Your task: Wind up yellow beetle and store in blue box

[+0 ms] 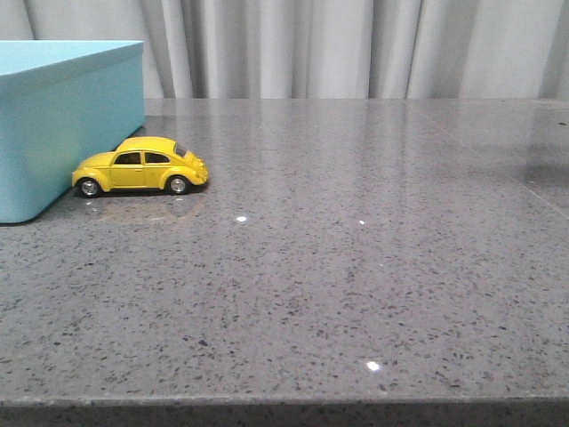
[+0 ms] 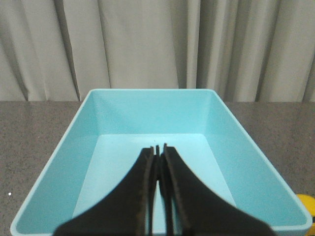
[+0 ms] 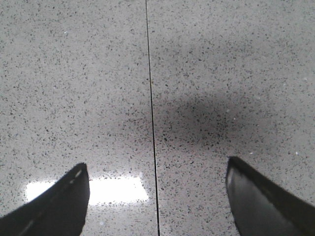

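Observation:
The yellow beetle (image 1: pixel 140 166) stands on its wheels on the grey table, side on, touching or just beside the right wall of the blue box (image 1: pixel 62 124) at the far left. In the left wrist view my left gripper (image 2: pixel 158 147) is shut and empty, held above the open, empty blue box (image 2: pixel 88 128); a sliver of the yellow beetle (image 2: pixel 307 202) shows past the box's corner. In the right wrist view my right gripper (image 3: pixel 155 169) is open and empty over bare table. Neither gripper shows in the front view.
The grey speckled stone table (image 1: pixel 356 267) has a thin seam (image 3: pixel 150 98) under the right gripper. Pale curtains (image 1: pixel 356 44) hang behind the table's back edge. The table's front edge runs along the bottom of the front view.

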Robot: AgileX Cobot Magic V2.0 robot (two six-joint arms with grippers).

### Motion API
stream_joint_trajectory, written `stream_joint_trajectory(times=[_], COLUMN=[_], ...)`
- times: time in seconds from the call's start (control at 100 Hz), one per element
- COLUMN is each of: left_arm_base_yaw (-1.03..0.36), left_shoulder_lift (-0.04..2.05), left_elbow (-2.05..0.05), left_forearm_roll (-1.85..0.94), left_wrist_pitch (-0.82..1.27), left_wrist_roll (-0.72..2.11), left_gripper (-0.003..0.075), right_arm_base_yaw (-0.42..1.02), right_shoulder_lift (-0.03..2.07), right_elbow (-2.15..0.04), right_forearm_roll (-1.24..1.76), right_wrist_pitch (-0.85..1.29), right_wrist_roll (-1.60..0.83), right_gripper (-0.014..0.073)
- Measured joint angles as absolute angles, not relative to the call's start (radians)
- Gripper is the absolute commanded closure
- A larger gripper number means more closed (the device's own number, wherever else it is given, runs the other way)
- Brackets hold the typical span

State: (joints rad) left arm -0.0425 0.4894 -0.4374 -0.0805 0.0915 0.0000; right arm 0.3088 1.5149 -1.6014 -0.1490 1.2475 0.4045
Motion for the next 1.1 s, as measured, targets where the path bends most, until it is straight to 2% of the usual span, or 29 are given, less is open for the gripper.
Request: stream_joint_trajectory(times=[0.24,0.56,0.63,0.7,0.9,0.99,1.1], left_arm_base_yaw=[-0.052,-0.224,-0.256,-0.286,-0.353,-0.383,-0.419], left_shoulder_lift=[0.627,0.915,0.992,1.068,1.274,1.349,1.422], left_elbow=[-0.599,-0.914,-0.990,-1.063,-1.253,-1.324,-1.407], left_forearm_roll=[-0.081,-0.081,-0.081,-0.081,-0.081,-0.085,-0.085], left_wrist_pitch=[0.239,0.473,0.535,0.594,0.742,0.799,0.850], left_wrist_roll=[0.000,0.063,0.106,0.156,0.303,0.347,0.426], left_gripper=[0.0738,0.0725,0.0673,0.0586,0.0259,0.0206,0.0204], right_arm_base_yaw=[0.309,0.343,0.357,0.363,0.365,0.365,0.365], right_shoulder_lift=[1.515,1.515,1.515,1.515,1.515,1.515,1.515], right_elbow=[-1.601,-1.601,-1.601,-1.601,-1.601,-1.601,-1.601], right_forearm_roll=[-0.149,-0.149,-0.147,-0.143,-0.142,-0.142,-0.142], right_wrist_pitch=[1.248,1.248,1.248,1.248,1.248,1.248,1.249], right_wrist_roll=[0.395,0.392,0.392,0.392,0.392,0.392,0.392], right_gripper=[0.0024,0.0024,0.0024,0.0024,0.0024,0.0024,0.0024])
